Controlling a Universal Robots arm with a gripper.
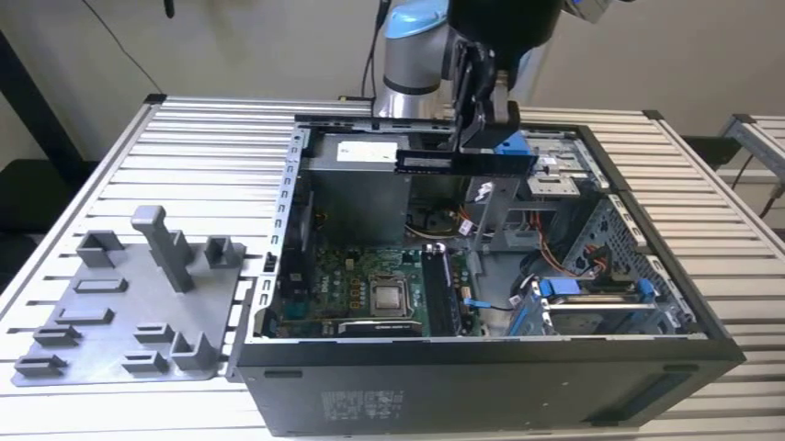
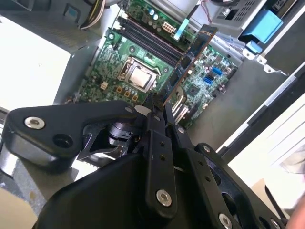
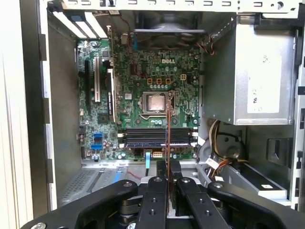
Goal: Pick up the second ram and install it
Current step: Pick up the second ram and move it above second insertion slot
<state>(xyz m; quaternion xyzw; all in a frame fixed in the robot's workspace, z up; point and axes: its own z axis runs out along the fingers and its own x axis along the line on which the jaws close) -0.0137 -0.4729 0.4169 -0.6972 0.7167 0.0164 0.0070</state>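
The second ram (image 1: 466, 163) is a long dark stick with a pale label, held level above the open computer case (image 1: 491, 367). My gripper (image 1: 483, 147) is shut on its upper edge. In both wrist views the stick shows, edge-on only in the first, running out from between the black fingers (image 2: 155, 129) over the green motherboard (image 2: 119, 62). In the first wrist view the ram (image 3: 167, 129) hangs crosswise over the black memory slots (image 3: 143, 136), just beside the silver processor (image 3: 155, 101), with the gripper (image 3: 167, 167) above it.
A grey holder tray (image 1: 123, 312) with upright posts lies on the slatted table at the exterior view's left. Inside the case are a metal power supply box (image 3: 262, 71), cable bundles (image 3: 224, 148), and drive cages with blue clips (image 1: 589, 289).
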